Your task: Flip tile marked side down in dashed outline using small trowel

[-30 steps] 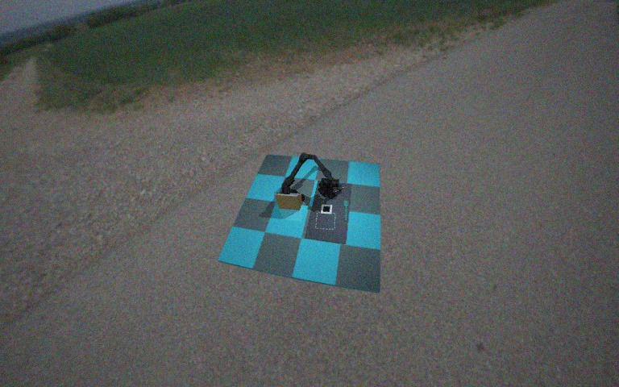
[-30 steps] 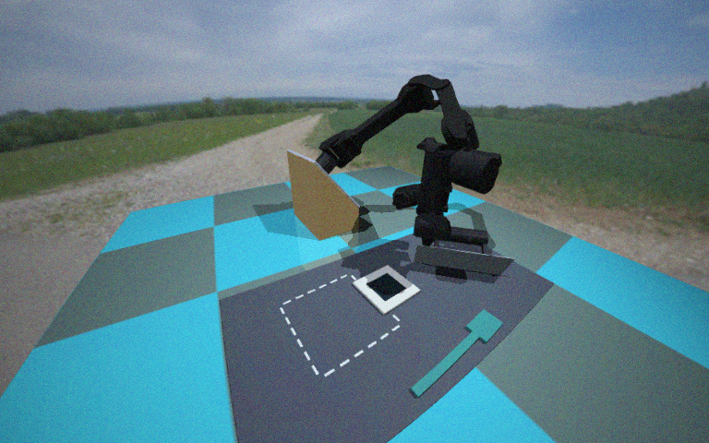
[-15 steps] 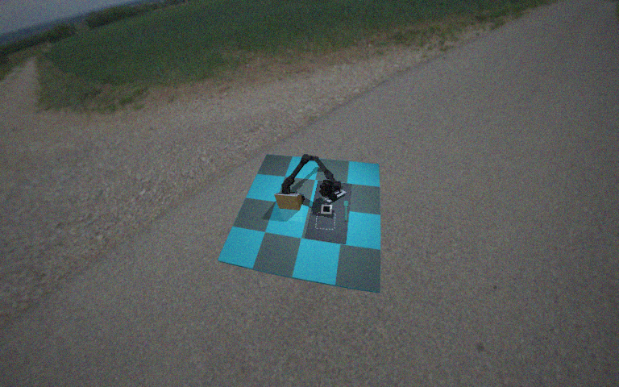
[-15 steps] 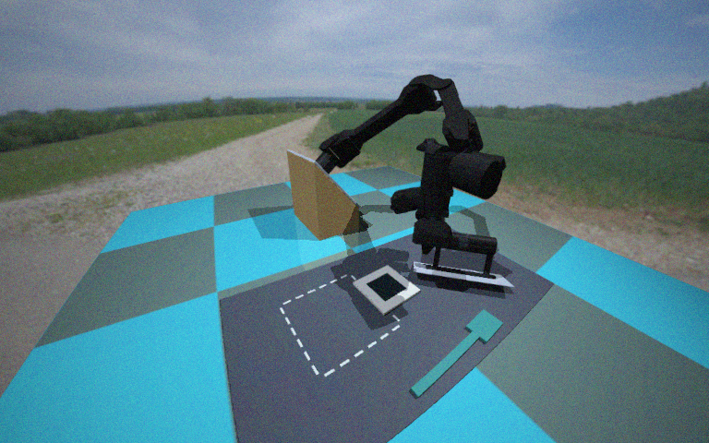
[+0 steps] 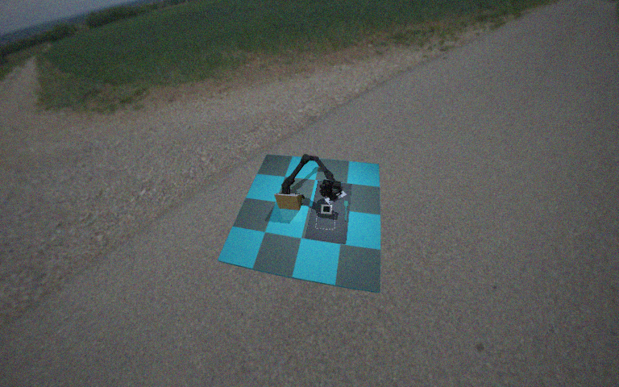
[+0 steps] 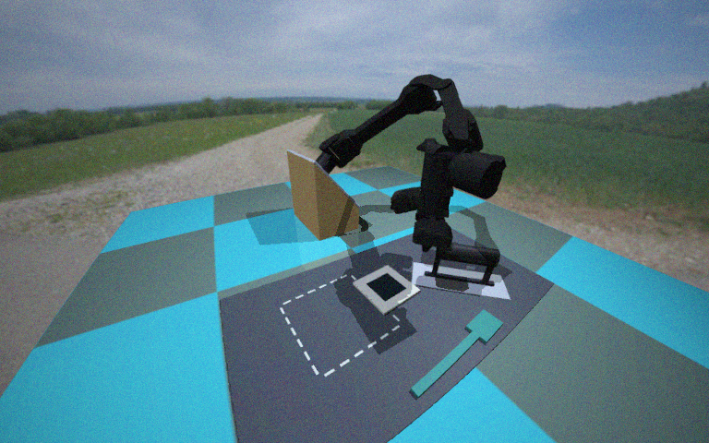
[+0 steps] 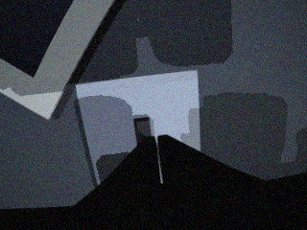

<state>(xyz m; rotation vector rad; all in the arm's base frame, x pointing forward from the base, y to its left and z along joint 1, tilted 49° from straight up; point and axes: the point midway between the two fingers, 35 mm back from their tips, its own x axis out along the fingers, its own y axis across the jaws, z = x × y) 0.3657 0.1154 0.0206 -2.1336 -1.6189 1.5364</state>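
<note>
The tile (image 5: 326,209) (image 6: 386,286) (image 7: 72,43) is a pale square with a dark square on its upper face. It covers the middle of one side of the dashed outline (image 6: 328,374). The teal tool (image 5: 346,209) (image 6: 448,364) lies flat near the mat's edge, apart from the tile. My gripper (image 6: 460,278) (image 7: 156,137) is shut, with only a thin pale slit between its fingers. It is low over the trowel's pale plate (image 6: 498,292) (image 7: 168,96) beside the tile. Whether the fingers touch the plate is hidden.
The dark mat (image 5: 326,236) (image 6: 271,397) lies on a blue and grey checkered table (image 5: 314,267) (image 6: 156,360). A tan upright block (image 5: 288,201) (image 6: 308,200) stands near the arm's base. The arm's shadow falls across the outline and the mat.
</note>
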